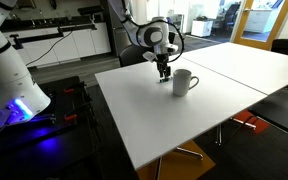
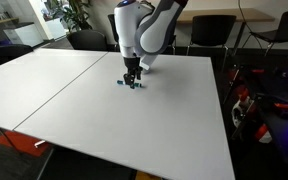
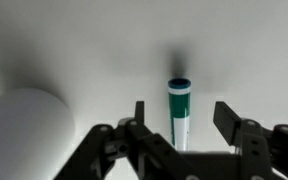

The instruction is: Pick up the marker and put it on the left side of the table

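Directly between the fingertips of the black two-fingered claw (image 1: 163, 73): slim marker (image 3: 179, 105) with teal-green barrel and dark cap, lying flat on the wide white rectangular desk (image 1: 134, 115), lengthwise along the gap. Both fingers (image 3: 227, 120) spread apart, with bare desk showing either side of the barrel, gripping nothing yet. Probably set astride in order to pinch across the thin barrel rather than its ends. Not yet lifted; grasp judged the step in hand, with the carry to the left side of the desk to follow. Just beside the claw, apart from the marker, plain white ceramic mug (image 1: 184, 82), close enough to be nudged on the way up. No brand, label or writing legible on marker, mug or claw.
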You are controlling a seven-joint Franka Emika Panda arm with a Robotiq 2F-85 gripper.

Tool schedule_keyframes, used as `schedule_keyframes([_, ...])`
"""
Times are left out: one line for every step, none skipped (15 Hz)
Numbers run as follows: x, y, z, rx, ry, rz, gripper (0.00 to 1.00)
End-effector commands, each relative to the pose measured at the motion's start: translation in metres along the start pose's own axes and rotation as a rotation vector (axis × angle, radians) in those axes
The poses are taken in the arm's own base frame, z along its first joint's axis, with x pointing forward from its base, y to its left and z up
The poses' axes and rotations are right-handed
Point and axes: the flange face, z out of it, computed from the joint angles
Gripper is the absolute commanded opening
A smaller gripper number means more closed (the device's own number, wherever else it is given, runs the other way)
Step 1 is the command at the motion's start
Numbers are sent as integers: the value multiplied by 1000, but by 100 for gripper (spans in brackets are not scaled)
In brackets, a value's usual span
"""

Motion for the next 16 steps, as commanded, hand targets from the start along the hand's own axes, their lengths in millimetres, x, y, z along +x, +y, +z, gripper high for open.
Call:
schedule_keyframes([10, -3, 0, 20, 16, -1, 42])
schedule_keyframes([12, -3, 0, 21, 16, 0, 34])
schedule_keyframes([13, -3, 1, 23, 17, 0, 27])
schedule_keyframes([14, -4, 1, 24, 17, 1, 20])
schedule_keyframes([15, -4, 1, 26, 18, 1, 12])
schedule_keyframes([16, -5, 2, 27, 17, 1, 5])
schedule_keyframes([17, -5, 3, 28, 17, 2, 0])
schedule_keyframes([19, -5, 4, 29, 15, 3, 4])
schedule_keyframes([20, -6, 5, 30, 15, 5, 5])
schedule_keyframes([21, -6, 5, 30, 15, 5, 5])
schedule_keyframes([21, -7, 5, 29, 14, 4, 5])
schedule_keyframes([20, -10, 2, 27, 18, -3, 5])
schedule_keyframes([18, -12, -1, 25, 22, -10, 5])
schedule_keyframes([13, -16, -6, 19, 29, -27, 5])
schedule_keyframes([9, -19, -9, 13, 35, -38, 5])
schedule_keyframes([4, -24, -14, 6, 41, -45, 5])
